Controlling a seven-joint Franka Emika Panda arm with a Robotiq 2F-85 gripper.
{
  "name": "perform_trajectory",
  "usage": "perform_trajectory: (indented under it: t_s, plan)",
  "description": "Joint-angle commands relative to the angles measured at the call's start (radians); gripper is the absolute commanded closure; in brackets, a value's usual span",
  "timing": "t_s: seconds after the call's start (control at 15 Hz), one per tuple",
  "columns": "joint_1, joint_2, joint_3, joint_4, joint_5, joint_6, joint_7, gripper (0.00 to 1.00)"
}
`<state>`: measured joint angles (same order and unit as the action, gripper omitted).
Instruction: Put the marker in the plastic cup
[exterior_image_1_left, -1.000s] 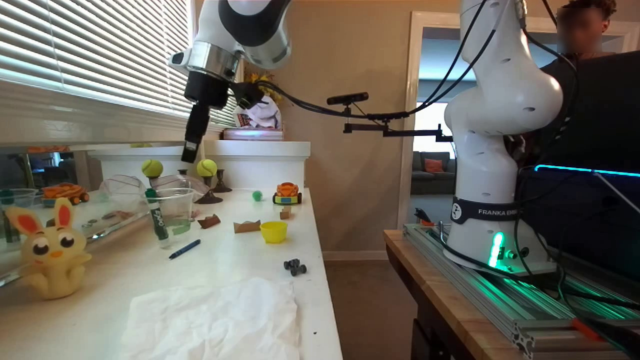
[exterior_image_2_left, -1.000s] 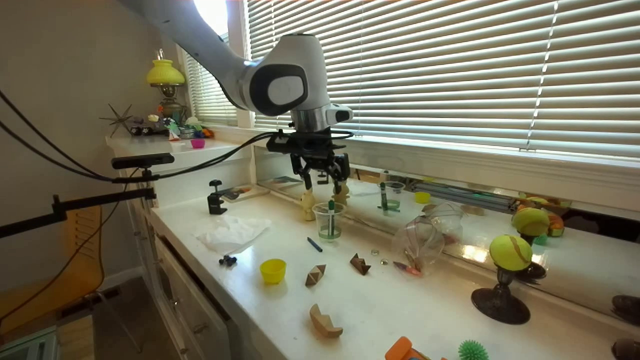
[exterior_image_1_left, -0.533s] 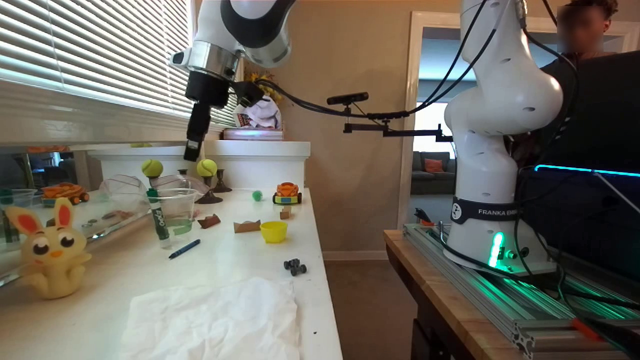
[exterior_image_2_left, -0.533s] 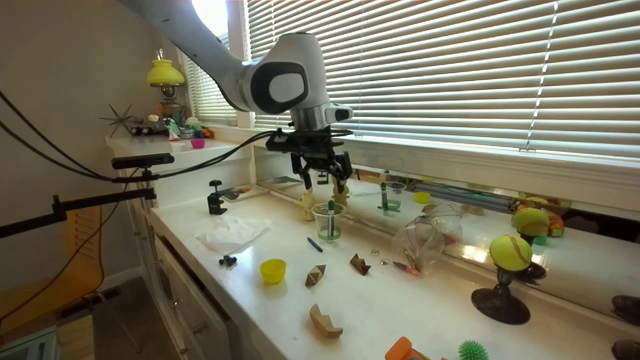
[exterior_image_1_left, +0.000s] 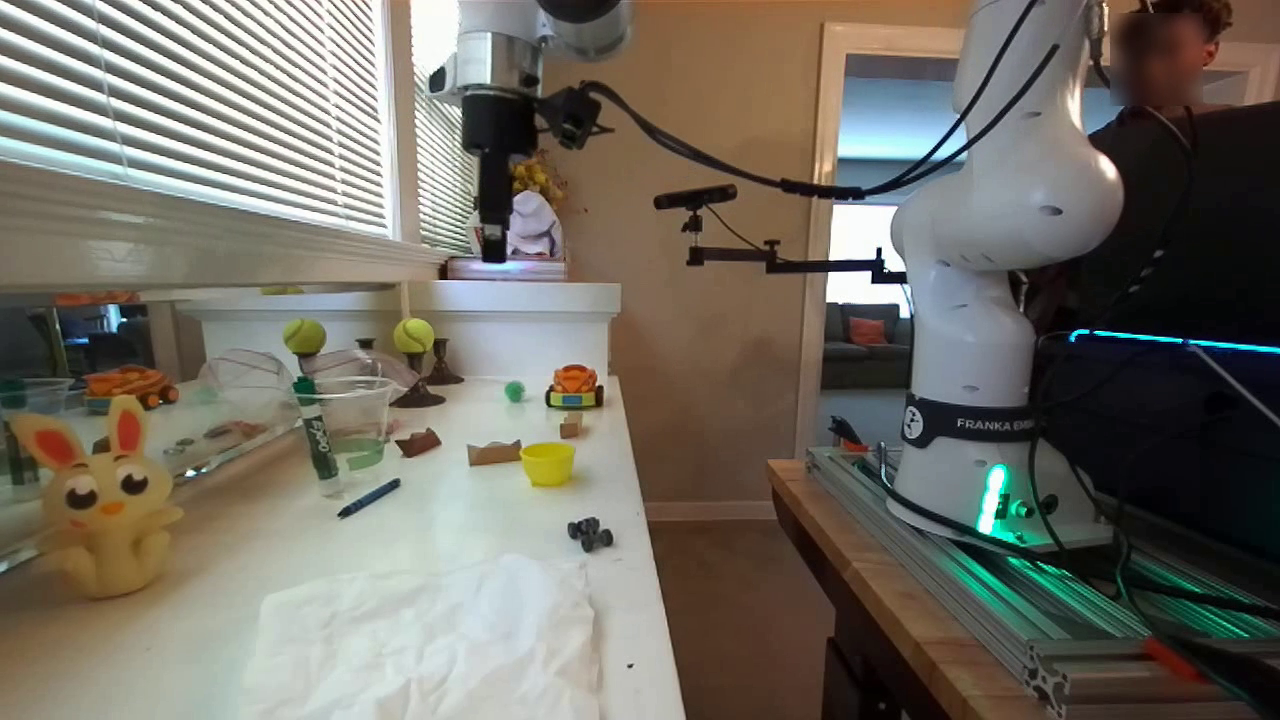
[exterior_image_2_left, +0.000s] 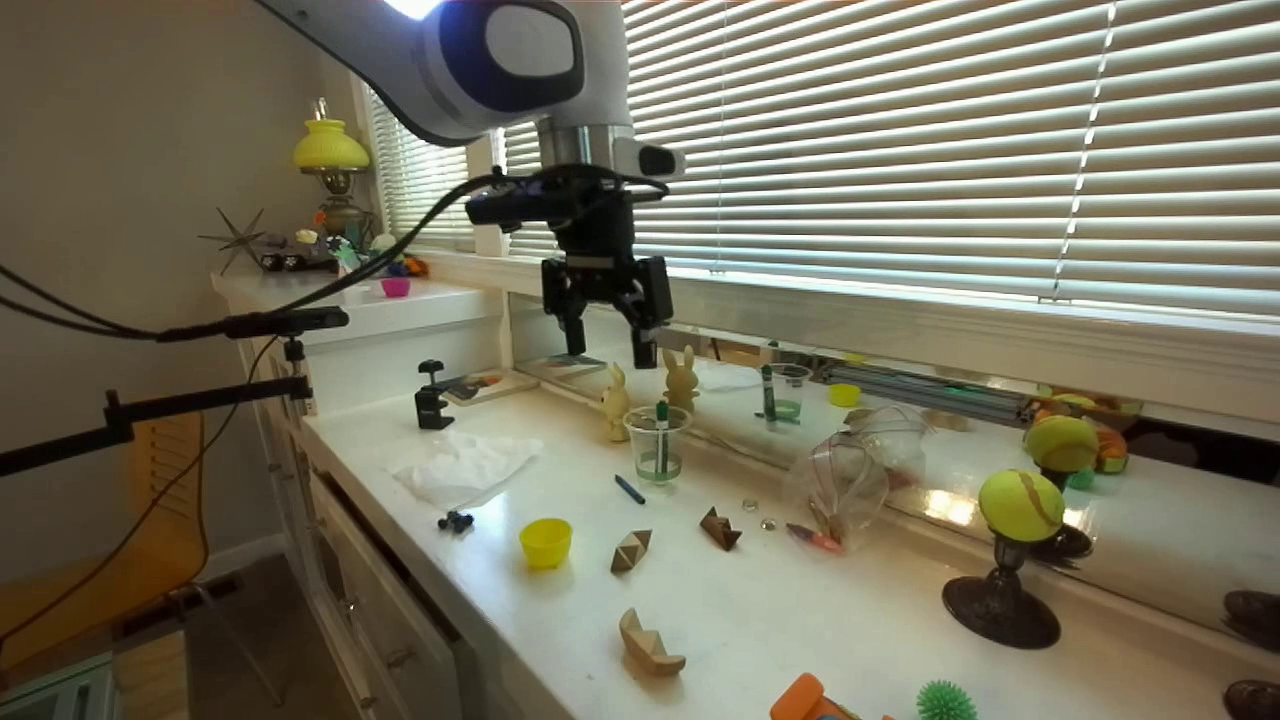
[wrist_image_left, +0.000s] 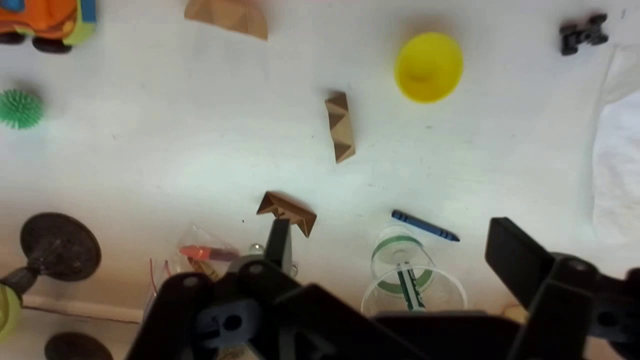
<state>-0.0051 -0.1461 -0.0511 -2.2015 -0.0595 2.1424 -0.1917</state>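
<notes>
The marker (exterior_image_1_left: 317, 435), with a green cap and a dark green and white body, stands inside the clear plastic cup (exterior_image_1_left: 362, 408), leaning against its wall. The cup is upright on the white counter. In an exterior view the marker (exterior_image_2_left: 662, 445) shows inside the cup (exterior_image_2_left: 642, 452), its cap above the rim. In the wrist view the marker (wrist_image_left: 410, 287) is within the cup (wrist_image_left: 395, 242), its top hidden by the gripper's body. My gripper (exterior_image_2_left: 610, 352) is open and empty, well above the cup; its fingers (wrist_image_left: 390, 245) are wide apart in the wrist view.
A blue crayon (exterior_image_1_left: 369, 498) lies beside the cup. A rabbit figure (exterior_image_1_left: 110, 505), yellow bowl (exterior_image_2_left: 546, 543), paper boats (exterior_image_2_left: 650, 645), bagged items (exterior_image_2_left: 838, 495) and a tennis ball on a stand are on the counter. A mirror (exterior_image_2_left: 900, 455) runs along the back.
My gripper has risen and moved away from the cup, and its tilt has turned to nearly upright. Its fingers stay open. The cup and marker shifted very slightly, then stayed still.
</notes>
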Motion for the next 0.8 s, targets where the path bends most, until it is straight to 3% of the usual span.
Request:
perform_trajectory:
  t_s: [0.0,0.4,0.47,0.73]
  plan:
    - [-0.016,-0.191,-0.017,-0.137,0.028,-0.084,-0.024,0.00]
    - [-0.027,-0.327,-0.030,-0.242,-0.001,-0.151,0.023,0.00]
    - [-0.018,-0.262,-0.033,-0.189,0.003,-0.145,0.001,0.00]
    - [-0.021,-0.295,-0.034,-0.224,0.002,-0.145,0.004,0.00]
